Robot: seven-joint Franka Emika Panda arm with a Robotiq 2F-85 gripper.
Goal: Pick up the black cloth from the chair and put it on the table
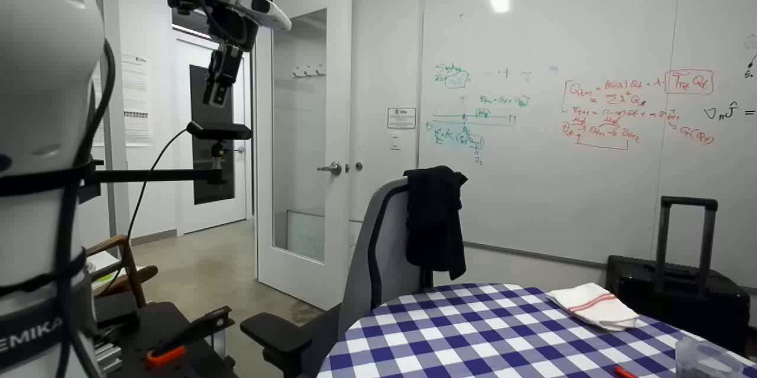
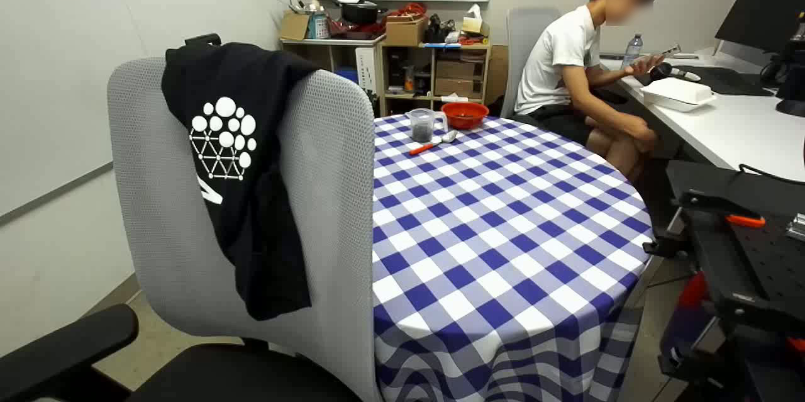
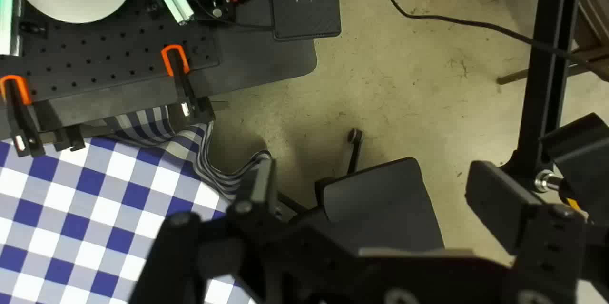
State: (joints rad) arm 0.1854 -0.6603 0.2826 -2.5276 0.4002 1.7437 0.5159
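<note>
The black cloth (image 1: 436, 221) hangs limp over the top of the grey chair's backrest. It also shows in an exterior view (image 2: 264, 201), with a white print. The chair (image 2: 333, 213) stands against the table (image 2: 478, 232), which has a blue-and-white checked tablecloth. My gripper (image 1: 216, 94) is high in the air, pointing down, apart from the chair and cloth. In the wrist view the jaws (image 3: 373, 182) are wide open with nothing between them. The chair's dark seat (image 3: 380, 204) shows far below. The cloth is out of view there.
A white towel (image 1: 594, 306), a clear cup (image 2: 421, 124), a red bowl (image 2: 464, 114) and a red-handled spoon (image 2: 434, 143) are on the table. A camera on a black arm (image 1: 219, 131) is just below the gripper. A black suitcase (image 1: 674, 289) and a seated person (image 2: 560, 68) are nearby.
</note>
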